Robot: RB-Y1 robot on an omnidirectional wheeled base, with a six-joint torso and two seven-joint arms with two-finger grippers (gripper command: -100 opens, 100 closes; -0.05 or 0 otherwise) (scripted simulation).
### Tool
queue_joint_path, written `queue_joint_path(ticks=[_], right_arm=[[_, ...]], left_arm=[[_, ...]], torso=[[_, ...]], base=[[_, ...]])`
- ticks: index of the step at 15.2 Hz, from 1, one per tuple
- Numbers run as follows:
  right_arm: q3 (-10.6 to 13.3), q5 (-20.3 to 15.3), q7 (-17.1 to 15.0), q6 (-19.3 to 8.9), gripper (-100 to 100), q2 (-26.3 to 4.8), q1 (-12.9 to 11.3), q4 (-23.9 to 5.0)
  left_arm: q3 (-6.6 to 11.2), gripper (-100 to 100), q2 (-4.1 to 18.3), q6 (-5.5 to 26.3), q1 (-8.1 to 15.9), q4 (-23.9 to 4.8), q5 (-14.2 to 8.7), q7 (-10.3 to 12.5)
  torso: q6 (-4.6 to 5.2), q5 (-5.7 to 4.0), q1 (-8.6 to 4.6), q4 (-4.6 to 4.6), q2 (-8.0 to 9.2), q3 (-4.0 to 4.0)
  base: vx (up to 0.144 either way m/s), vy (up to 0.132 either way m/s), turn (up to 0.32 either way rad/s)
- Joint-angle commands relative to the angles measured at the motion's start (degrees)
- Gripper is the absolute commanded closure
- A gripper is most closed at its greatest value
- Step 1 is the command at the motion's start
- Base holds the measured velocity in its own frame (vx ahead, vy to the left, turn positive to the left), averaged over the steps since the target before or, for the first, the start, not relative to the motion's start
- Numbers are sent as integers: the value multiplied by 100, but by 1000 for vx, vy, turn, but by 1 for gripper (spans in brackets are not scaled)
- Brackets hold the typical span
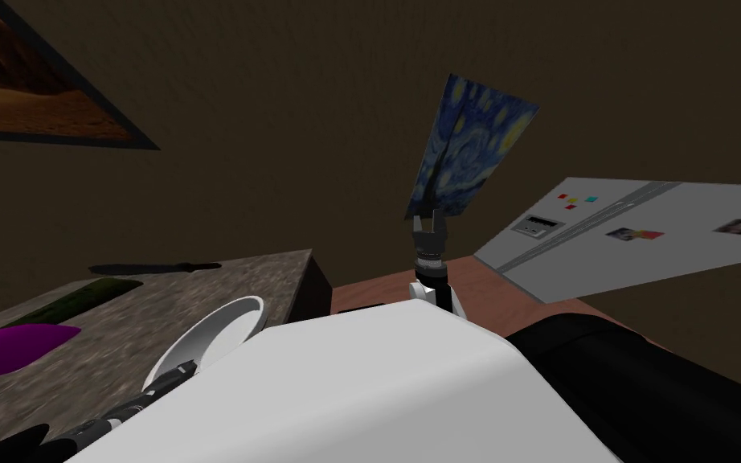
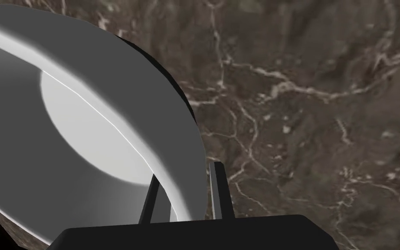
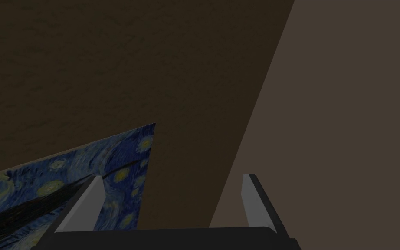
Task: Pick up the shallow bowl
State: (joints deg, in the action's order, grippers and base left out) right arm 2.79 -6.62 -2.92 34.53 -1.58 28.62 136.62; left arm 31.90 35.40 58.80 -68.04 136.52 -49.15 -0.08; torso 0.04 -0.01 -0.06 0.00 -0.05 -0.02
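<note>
Bowl (image 1: 214, 331) is lower left in the head view, tipped up over the counter (image 1: 272, 277) near its edge. Left gripper (image 2: 185, 173) pinches the rim, one finger inside and one outside; a wide, shallow dish likely offers no other narrow hold. Right gripper (image 1: 429, 219), centre frame, is spread wide and raised, probably just kept clear

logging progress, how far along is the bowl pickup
Done: the left gripper is on the white bowl, jaws shut across its rim. In hand: the lift, the bowl looks tilted above the veined counter. Left: raising it clear, if it isn't yet. The right gripper hangs open, idle.
</note>
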Motion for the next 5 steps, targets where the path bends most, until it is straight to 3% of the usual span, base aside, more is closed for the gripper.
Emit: queue_joint_path(ticks=[1,2,4,5], right_arm=[[0,0,0,0,0,0,0,0],[0,0,0,0,0,0,0,0],[0,0,0,0,0,0,1,0],[0,0,0,0,0,0,0,0]], left_arm=[[0,100,0,0,0,0,0,0],[126,100,36,67,-113,179,-95,23],[216,100,57,132,-200,332,-159,62],[142,100,37,86,-138,228,-101,39]], torso=[[0,0,0,0,0,0],[0,1,1,1,0,0],[-3,-4,1,2,0,1],[-2,-5,0,2,-1,1]], base=[[0,0,0],[6,7,80],[14,14,85],[9,10,27]])
